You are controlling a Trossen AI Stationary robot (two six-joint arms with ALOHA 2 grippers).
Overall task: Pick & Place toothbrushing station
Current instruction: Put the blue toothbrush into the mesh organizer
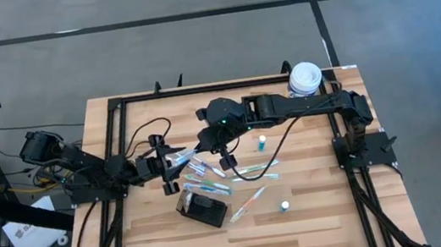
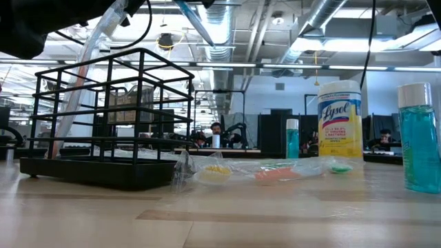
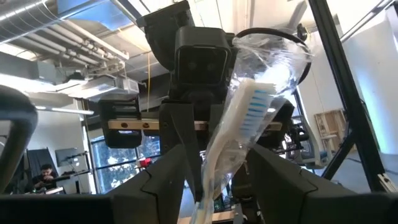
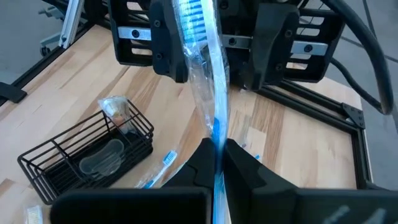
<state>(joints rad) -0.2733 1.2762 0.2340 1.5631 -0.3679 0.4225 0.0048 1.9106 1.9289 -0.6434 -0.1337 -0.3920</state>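
The toothbrushing station is a black wire basket (image 1: 202, 207) that rests on the table near its front; it also shows in the low view (image 2: 110, 117) and the right wrist view (image 4: 87, 155). It holds a small wrapped item (image 4: 115, 109). My left gripper (image 1: 175, 157) and my right gripper (image 1: 209, 149) face each other above the table, just beyond the basket. Only my right gripper is shut on one blue toothbrush in a clear wrapper (image 4: 205, 93). My left gripper (image 3: 208, 183) is partly open around the wrapped toothbrush. The bristle head (image 3: 254, 106) lies between the open fingers, and the brush is clear of the table. My right gripper (image 4: 217, 152) pinches the wrapped toothbrush's blue handle (image 4: 216, 127) between its two fingertips, slanting down from the far right. The brush runs on from the fingers toward my left gripper, its head (image 4: 193, 15) at the far end, lifted clear of the table.
Several wrapped toothbrushes (image 1: 254, 170) lie scattered mid-table. Two small bottles of teal liquid (image 1: 262, 143) (image 1: 284, 206) stand to the right of them. A white-lidded, yellow-labelled Lysol canister (image 1: 306, 76) stands at the far right. Black frame rails (image 1: 112, 146) run along the table's sides.
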